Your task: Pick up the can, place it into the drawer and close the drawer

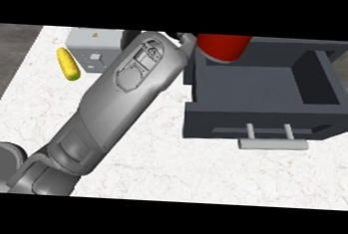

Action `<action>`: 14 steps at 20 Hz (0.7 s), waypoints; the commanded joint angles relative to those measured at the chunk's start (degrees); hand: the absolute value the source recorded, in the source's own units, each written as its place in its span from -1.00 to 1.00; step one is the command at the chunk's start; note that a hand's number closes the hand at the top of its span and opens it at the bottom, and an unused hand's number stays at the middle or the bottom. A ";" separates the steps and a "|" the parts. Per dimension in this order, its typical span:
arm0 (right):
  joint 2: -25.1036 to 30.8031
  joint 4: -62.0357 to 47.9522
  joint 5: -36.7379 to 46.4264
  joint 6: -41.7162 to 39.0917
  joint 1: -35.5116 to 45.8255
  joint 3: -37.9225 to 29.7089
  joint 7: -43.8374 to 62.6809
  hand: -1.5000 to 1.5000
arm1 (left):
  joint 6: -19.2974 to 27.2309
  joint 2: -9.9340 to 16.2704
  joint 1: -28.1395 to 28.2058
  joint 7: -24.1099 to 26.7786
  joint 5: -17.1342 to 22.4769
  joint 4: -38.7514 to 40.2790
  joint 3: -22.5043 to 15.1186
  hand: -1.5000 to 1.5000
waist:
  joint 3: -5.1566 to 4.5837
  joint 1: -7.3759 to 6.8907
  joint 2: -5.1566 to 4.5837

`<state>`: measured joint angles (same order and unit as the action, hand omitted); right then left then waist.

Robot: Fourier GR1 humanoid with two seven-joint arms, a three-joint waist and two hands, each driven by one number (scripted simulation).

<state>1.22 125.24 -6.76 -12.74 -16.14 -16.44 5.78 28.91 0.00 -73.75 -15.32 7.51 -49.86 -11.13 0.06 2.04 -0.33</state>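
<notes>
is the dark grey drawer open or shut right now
Open. The dark grey drawer is pulled out, its hollow inside showing behind the front panel with the light grey bar handle; the red can is over its back left corner.

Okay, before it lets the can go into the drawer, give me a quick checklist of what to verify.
1. Drawer open: ok.
2. Red can above the drawer's back left corner: ok.
3. Hand holding the can: cannot tell, the forearm hides its fingers.
4. Can fully inside the drawer walls: cannot tell.
5. Drawer floor free where visible: ok.
6. Drawer handle unobstructed for closing: ok.
</notes>
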 commanded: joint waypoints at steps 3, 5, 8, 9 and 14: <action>0.26 -0.39 1.22 0.56 2.87 1.12 1.01 -1.00 | 3.49 0.00 -7.68 2.05 4.73 9.07 -4.47 1.00 | 0.02 0.71 -0.11; 0.23 -1.70 1.69 0.82 3.46 1.05 0.87 -1.00 | 2.14 0.00 -8.02 5.22 6.91 12.78 -4.87 1.00 | 0.03 0.97 -0.28; 0.90 -2.95 0.34 -0.48 3.88 0.46 -0.50 -1.00 | 3.56 0.00 -8.32 7.29 10.71 15.52 -7.56 1.00 | 0.06 1.89 -0.47; -0.29 -2.93 1.05 -0.95 1.83 1.72 -1.02 -1.00 | 1.02 0.00 -6.87 10.72 9.24 18.26 -5.19 1.00 | 0.05 1.51 -0.57; -0.20 -1.04 3.00 2.83 7.50 3.03 4.01 -1.00 | 4.51 0.00 -12.23 6.88 14.67 19.48 -11.04 1.00 | 0.06 2.30 -0.61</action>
<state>1.82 124.40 -5.53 -11.99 -12.05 -15.21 8.03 32.08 0.00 -83.48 -7.98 18.59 -32.48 -19.23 0.11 3.78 -0.74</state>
